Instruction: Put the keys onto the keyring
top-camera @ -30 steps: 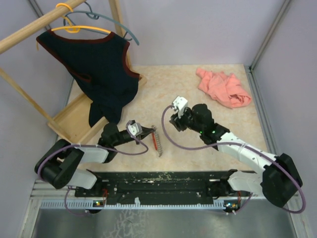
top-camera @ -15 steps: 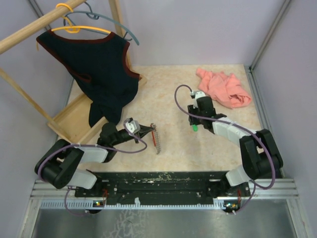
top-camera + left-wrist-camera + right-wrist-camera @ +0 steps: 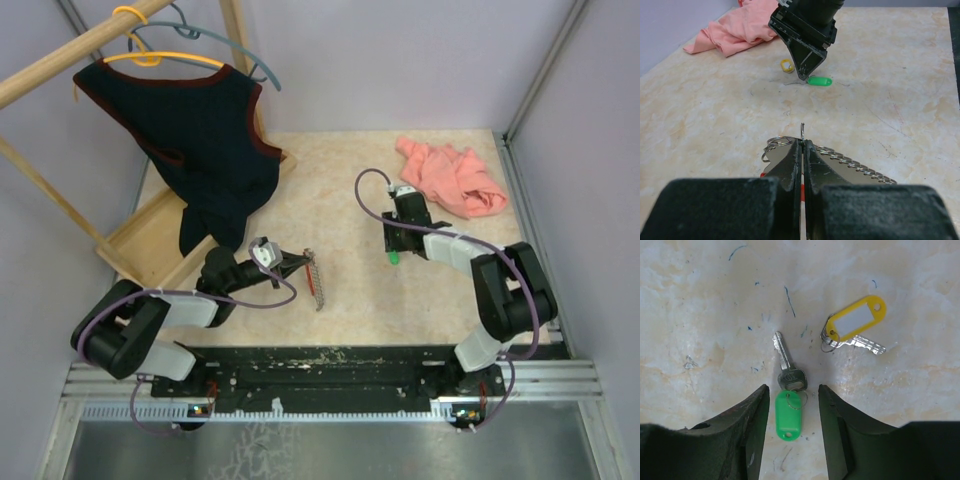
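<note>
The keyring is held up off the table as a silvery ridged strip with small rings and a bit of red beneath. My left gripper is shut on its thin wire, whose end sticks up between the jaws; from above, the left gripper sits just left of the strip. Two keys lie on the table: one with a green tag and one with a yellow tag. My right gripper stands open, pointing down, with its fingers either side of the green tag and not touching it.
A pink cloth lies at the back right, close behind the right gripper. A wooden rack with a dark vest on a hanger fills the back left. Walls close in on three sides.
The right arm swung from the table's middle to the right and came down over the green-tagged key. The left gripper stayed shut on the keyring, barely shifting.
</note>
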Controlling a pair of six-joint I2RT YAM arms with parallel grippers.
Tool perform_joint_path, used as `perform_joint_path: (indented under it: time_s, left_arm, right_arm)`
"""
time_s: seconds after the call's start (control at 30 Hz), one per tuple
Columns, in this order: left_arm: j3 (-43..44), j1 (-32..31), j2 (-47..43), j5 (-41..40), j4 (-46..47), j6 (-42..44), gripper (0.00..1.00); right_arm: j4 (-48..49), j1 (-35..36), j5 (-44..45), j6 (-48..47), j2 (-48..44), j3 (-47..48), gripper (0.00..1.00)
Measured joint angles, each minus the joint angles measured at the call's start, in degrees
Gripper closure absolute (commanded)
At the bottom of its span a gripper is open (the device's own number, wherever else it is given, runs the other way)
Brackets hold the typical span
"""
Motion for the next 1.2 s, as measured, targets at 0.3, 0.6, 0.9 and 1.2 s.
perform_joint_path:
  time_s: [0.3,0.6,0.9,1.2]
  left_arm:
    - [0.00,0.00,0.46,0.61,0.02,-0.02,1.00]
    - [0.00,0.00,0.46,0.74,0.00,-0.02,1.00]
    - [0.00,0.00,0.39,0.72,-0.20,0.02,1.00]
    - [0.00,0.00,0.39,0.72,-0.20,0.00,1.00]
  right_arm:
    - [-4.37,0.00,-2.82,0.00,3.19,1.86,0.59]
    - [-7.06,5.31,-6.67,1.77,3.30,2.99,0.64]
    - [-10.29,9.27,-3.98,-0.46,3.45,7.50,0.70]
    - [-12.98,9.27,0.76,-3.15,4.59,9.42,0.84]
